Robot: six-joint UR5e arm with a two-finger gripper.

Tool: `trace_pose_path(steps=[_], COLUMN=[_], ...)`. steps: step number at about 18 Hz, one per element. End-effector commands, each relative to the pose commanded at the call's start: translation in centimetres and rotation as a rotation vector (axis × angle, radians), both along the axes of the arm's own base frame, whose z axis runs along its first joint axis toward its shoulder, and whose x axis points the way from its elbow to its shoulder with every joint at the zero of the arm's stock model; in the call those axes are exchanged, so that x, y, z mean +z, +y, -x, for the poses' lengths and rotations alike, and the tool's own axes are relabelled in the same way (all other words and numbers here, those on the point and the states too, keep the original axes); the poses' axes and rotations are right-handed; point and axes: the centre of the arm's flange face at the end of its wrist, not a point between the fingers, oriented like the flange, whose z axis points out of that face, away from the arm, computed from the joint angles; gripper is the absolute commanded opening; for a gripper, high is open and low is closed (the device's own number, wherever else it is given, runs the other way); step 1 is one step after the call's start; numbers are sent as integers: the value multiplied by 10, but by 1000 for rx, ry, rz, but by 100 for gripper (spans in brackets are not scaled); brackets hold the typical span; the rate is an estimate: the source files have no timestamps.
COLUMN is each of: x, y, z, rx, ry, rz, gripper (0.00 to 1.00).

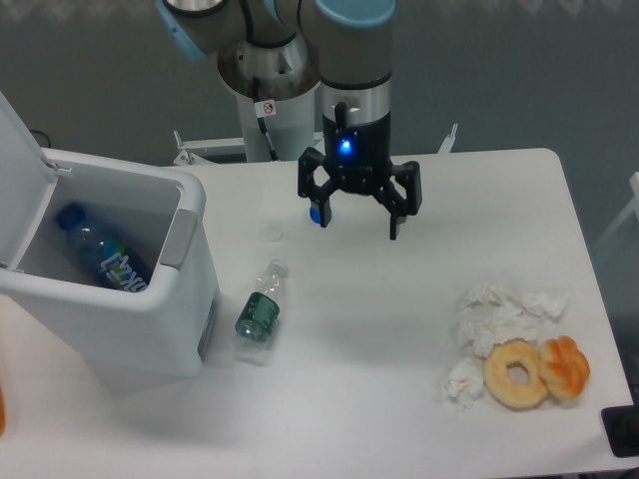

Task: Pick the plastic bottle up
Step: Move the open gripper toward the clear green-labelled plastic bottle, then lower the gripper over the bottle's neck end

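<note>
White table (399, 329); arm vertical, jaws spread, above table's rear.

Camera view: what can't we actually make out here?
- Blue cap: partly hidden behind the gripper finger.
- Blue-labelled bottle in the bin: lower end hidden by the bin wall.
- Plastic bottle: clear body, its mouth too small to resolve.
- Orange object and dark object: cut off by frame edges, unidentifiable.
</note>
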Motion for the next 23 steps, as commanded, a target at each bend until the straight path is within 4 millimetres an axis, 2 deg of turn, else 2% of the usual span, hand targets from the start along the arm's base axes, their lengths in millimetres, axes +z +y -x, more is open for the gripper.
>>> trace_pose_path(steps=[1,4,6,8,11,13,15,19,23], x=[-7,-21,-33,-48,-57,-66,-75,-95,-106], y=[2,2,8,8,9,15,22,46,54], z=[-7,-10,-21,-23,-23,-25,-19,-19,-25], rx=[-11,-16,-37,-28,4,5,28,21,-1], ry=[-11,-36,-62,-109,-148,-168,-186,-213,-225], rz=[8,26,46,79,98,110,117,138,153], gripper=[100,100,100,100,100,100,100,100,100])
